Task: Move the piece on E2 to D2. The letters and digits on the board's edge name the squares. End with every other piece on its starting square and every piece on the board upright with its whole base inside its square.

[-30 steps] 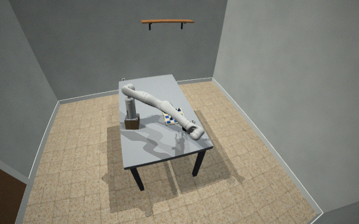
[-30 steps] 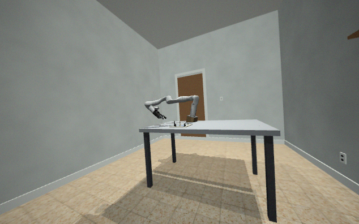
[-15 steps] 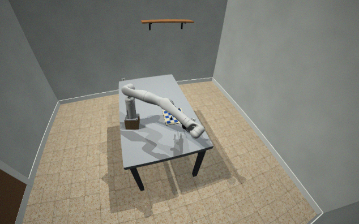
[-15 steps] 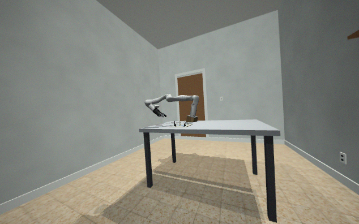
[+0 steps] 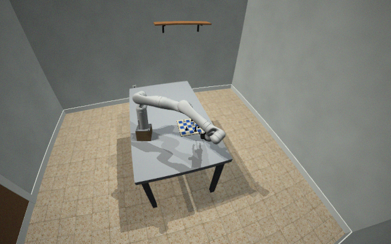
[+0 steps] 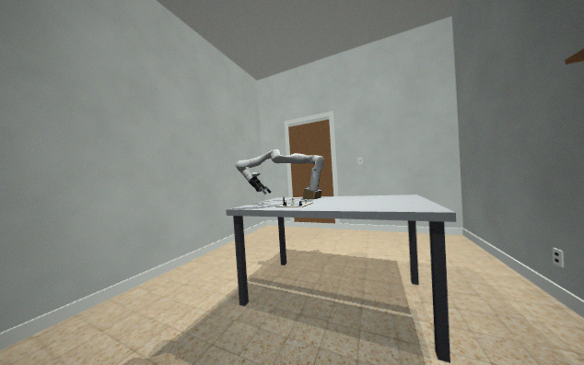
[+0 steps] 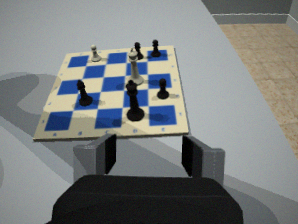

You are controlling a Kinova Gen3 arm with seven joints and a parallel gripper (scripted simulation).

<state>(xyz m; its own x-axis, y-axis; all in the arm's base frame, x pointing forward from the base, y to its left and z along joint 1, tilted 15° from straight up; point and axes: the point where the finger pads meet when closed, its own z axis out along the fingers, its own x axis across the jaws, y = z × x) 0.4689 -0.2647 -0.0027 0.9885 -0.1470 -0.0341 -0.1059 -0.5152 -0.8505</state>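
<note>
Blue and cream squares fill the board (image 7: 174, 90) in the middle of the wrist picture, where the pieces stand untouched while the gripper (image 7: 149, 156), wide open and holding nothing, hovers below, so nothing is moved yet.

The worktop (image 5: 163, 160) looked smooth and matt grey on dark, matt legs (image 6: 439, 290). The chessboard (image 7: 60, 125) had a pale, wood-like edge with flat blue and cream squares. The black pieces (image 7: 135, 103) showed a slight sheen. The arm (image 5: 163, 101) looked like smooth pale plastic; its base block (image 5: 144, 134) and the shelf (image 5: 182, 23) looked wooden.
</note>
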